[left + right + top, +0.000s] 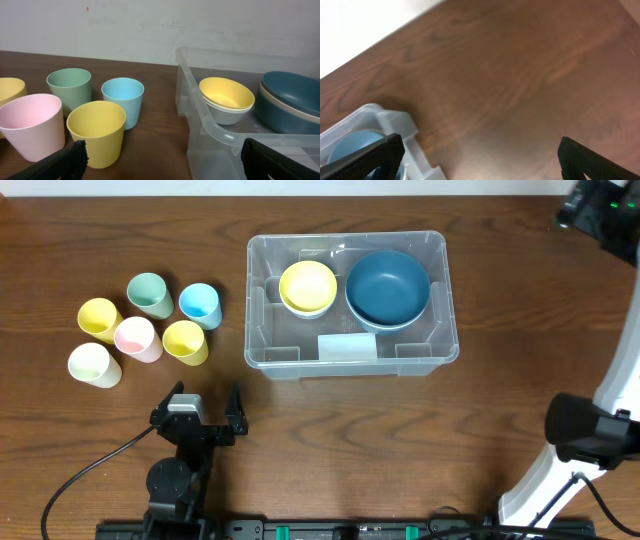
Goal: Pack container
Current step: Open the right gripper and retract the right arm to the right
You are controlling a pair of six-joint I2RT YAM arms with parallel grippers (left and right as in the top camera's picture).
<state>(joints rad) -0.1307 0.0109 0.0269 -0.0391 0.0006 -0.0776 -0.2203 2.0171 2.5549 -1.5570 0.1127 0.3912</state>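
My left gripper and right gripper both gape wide, holding nothing. The clear container sits just ahead-right of the left's fingers. I judge it light, stiff, slick-walled; I'd pinch its rim, never the flat sides.

The container is set at the middle of the table, toward the far edge. Within it a left stack of bowls and a right stack of bowls are placed side by side along its far wall. Six cups are clustered toward the left edge, near the container but apart from it, and the left gripper is found before them, nearer the near edge.
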